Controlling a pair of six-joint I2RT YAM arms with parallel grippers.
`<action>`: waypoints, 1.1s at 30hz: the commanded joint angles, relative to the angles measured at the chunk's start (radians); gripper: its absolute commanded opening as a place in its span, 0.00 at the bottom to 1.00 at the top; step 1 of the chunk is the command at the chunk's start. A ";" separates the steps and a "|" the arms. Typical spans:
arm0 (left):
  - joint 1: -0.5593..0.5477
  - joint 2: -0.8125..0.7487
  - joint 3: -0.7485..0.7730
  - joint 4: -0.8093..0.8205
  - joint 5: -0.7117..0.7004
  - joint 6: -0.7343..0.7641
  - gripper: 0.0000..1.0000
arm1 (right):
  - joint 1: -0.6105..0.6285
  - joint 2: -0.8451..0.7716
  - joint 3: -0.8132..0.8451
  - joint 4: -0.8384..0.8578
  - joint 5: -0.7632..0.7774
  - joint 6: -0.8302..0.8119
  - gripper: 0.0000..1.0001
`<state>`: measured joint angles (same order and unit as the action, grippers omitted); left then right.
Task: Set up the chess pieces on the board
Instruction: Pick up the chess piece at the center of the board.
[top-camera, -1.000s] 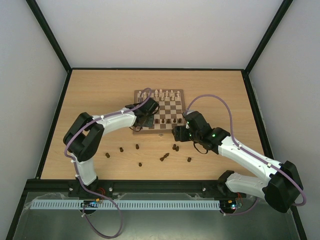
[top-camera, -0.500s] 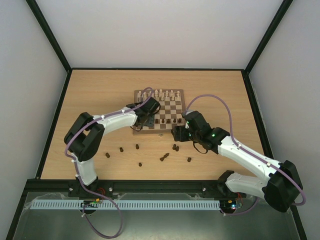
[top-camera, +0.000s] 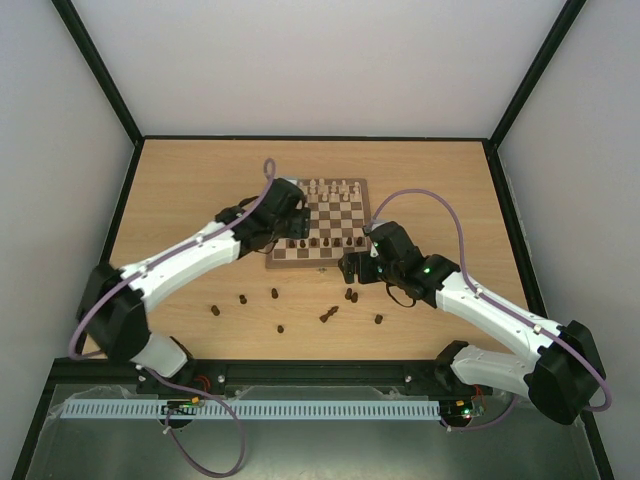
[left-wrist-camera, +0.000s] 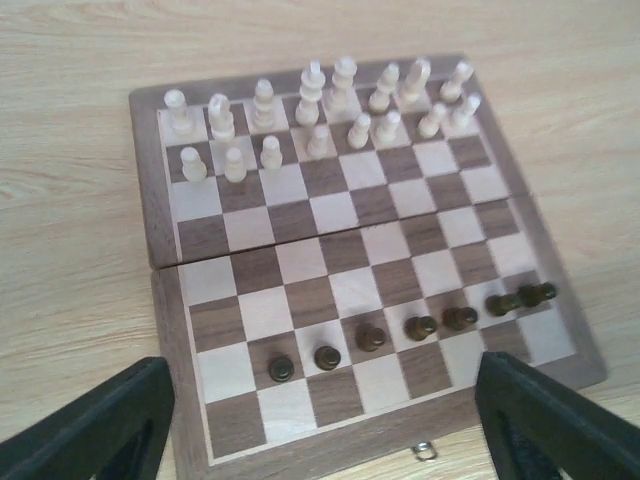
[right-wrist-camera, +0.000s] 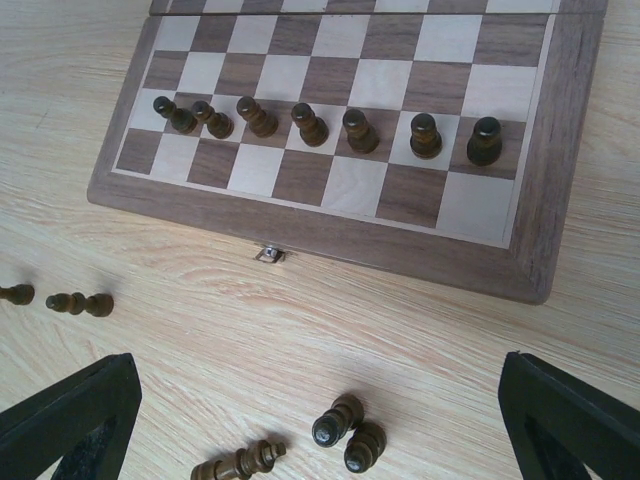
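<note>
— As the board (top-camera: 335, 222) is the thing to start from, where does it lie?

— Flat on the table (top-camera: 190, 200), about midway across and a little toward the far side. The pale pieces (left-wrist-camera: 320, 110) fill its two far rows, upright.

— And the dark ones?

— Seven dark pawns (right-wrist-camera: 308, 124) stand in one line, on the second row from the near edge. The two at the right end of that line stand very close together. The row nearest the arms is bare.

— Anything off the board?

— Yes, loose dark pieces (top-camera: 328, 314) are scattered on the table between the board and the arm bases. Some of them lie on their sides, and two sit touching each other.

— How does the left gripper (left-wrist-camera: 320, 415) stand to all this?

— It hangs above the board's near left part. Its jaws are spread wide, one finger showing at each lower corner of its wrist view. The pawn line lies just beyond the tips, and nothing is between them.

— The right gripper (right-wrist-camera: 318, 400)?

— It is over the table just off the board's near right corner. Its jaws are wide apart too, and grip nothing. Beneath the gap lie the touching pair and one fallen piece. The board's small metal latch (right-wrist-camera: 266, 254) is just beyond.
</note>
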<state>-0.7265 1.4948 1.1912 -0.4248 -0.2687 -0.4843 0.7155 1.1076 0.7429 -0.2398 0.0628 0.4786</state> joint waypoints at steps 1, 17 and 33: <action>0.002 -0.068 -0.061 -0.012 0.003 -0.002 0.90 | -0.004 0.000 -0.001 -0.014 0.003 0.005 0.99; 0.032 -0.350 -0.139 -0.267 0.045 -0.117 0.99 | -0.005 -0.036 0.024 -0.058 0.081 0.074 0.98; 0.088 -0.481 -0.235 -0.304 0.146 -0.019 1.00 | -0.005 -0.131 -0.094 -0.037 -0.051 0.168 0.99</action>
<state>-0.6403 1.0721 1.0538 -0.7456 -0.1638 -0.5529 0.7143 1.0019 0.7097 -0.2592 0.0448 0.6342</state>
